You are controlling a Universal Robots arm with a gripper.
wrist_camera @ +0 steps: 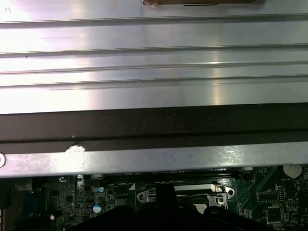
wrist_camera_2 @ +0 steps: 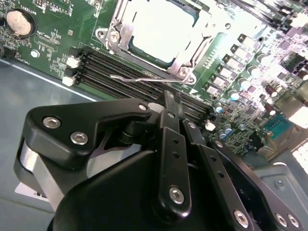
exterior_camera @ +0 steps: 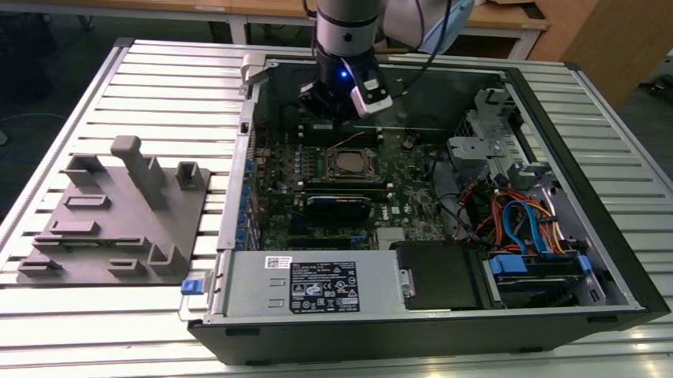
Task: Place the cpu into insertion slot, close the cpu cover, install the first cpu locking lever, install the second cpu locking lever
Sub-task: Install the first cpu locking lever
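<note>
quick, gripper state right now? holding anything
Gripper: fingers shut together with nothing between them, tips next to a thin locking lever beside the cpu cover, which lies closed over the cpu.

We see the exterior view looking down from high at the open computer case on the worktop. Both wrist views sit close, sharing the insertion slot area.

Counted: one gripper, one cpu under one cpu cover, one grey fixture plate, one computer case.
</note>
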